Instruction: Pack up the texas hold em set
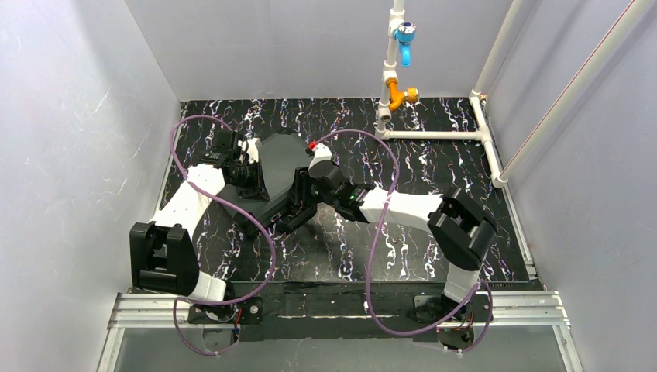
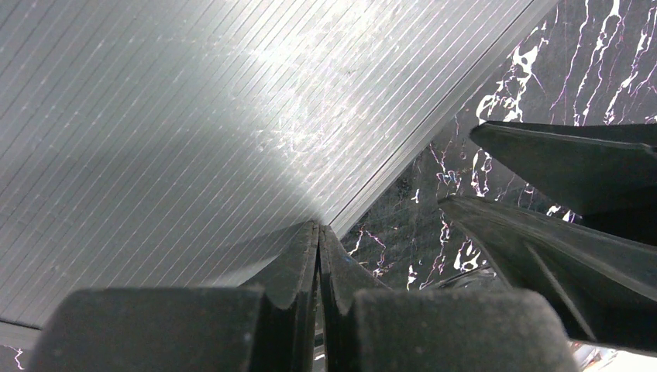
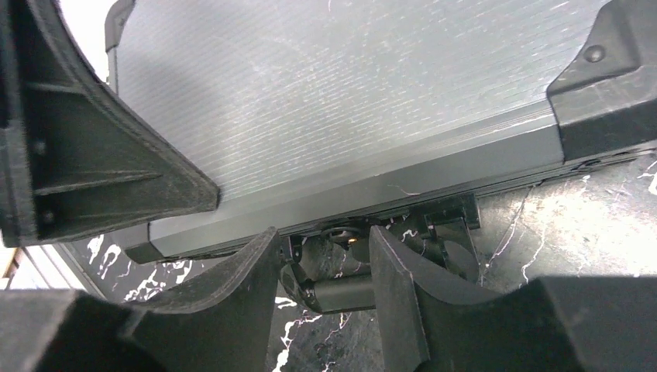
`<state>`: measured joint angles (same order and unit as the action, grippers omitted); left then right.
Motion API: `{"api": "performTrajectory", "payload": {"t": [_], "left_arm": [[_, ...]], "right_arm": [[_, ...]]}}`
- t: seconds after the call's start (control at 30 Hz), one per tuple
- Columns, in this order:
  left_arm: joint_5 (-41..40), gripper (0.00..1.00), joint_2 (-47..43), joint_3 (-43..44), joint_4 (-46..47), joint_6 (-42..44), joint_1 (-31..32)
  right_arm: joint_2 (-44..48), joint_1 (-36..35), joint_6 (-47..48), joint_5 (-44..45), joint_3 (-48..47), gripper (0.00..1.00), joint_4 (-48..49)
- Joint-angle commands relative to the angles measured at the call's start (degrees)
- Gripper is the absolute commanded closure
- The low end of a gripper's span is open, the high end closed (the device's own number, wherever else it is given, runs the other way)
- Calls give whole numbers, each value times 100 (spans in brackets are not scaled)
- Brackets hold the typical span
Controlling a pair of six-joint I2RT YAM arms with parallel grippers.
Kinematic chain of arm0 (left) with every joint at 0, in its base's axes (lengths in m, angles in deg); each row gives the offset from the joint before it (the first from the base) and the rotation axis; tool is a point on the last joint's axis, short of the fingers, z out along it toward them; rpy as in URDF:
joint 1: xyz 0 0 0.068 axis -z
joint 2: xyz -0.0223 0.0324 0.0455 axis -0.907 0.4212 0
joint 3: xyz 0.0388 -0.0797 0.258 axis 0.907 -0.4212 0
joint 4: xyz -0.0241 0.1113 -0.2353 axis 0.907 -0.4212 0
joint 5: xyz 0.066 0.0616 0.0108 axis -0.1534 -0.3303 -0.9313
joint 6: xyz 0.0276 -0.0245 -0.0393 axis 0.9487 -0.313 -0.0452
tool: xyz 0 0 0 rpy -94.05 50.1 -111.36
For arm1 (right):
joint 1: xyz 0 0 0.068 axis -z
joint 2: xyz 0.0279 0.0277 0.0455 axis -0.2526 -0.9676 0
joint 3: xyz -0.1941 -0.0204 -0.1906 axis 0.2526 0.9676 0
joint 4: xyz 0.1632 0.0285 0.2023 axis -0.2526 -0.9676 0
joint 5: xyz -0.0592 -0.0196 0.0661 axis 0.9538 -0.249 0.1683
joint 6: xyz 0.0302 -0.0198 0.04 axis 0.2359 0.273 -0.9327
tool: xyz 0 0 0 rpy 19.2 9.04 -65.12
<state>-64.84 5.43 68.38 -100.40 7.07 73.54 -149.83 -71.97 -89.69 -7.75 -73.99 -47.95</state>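
Observation:
The black hard case (image 1: 277, 172) lies closed and skewed on the table's left middle. Its ribbed lid fills the left wrist view (image 2: 194, 116) and the right wrist view (image 3: 333, 108). My left gripper (image 1: 249, 164) is shut and empty, its tips (image 2: 319, 232) against the lid near an edge. My right gripper (image 1: 298, 208) is open at the case's front edge. Its fingertips (image 3: 321, 240) stand on either side of the black case handle (image 3: 341, 288), below the lid seam. Card boxes, chips and dice are out of view.
The white pipe frame (image 1: 434, 134) with a blue fitting (image 1: 404, 35) and an orange fitting (image 1: 401, 97) stands at the back right. A black marbled tabletop (image 1: 387, 248) lies between pale walls. A case latch (image 3: 453, 221) sits right of the handle.

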Motion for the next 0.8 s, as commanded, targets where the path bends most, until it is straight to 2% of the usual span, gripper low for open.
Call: {"api": "performTrajectory", "payload": {"t": [0.0, 0.23, 0.47, 0.6, 0.77], "left_arm": [[-528, 100, 476, -446, -793, 232, 43], [-511, 100, 478, -436, -798, 228, 43], [-501, 100, 482, -433, -793, 230, 50], [-493, 100, 484, -437, -795, 227, 50], [-484, 100, 482, -441, -793, 232, 46]], "right_arm": [[393, 21, 283, 209, 188, 45, 285], [438, 21, 388, 273, 470, 65, 259], [158, 21, 366, 107, 439, 81, 334], [-127, 21, 307, -70, 326, 97, 346], [-338, 21, 240, -209, 270, 99, 395]]}}
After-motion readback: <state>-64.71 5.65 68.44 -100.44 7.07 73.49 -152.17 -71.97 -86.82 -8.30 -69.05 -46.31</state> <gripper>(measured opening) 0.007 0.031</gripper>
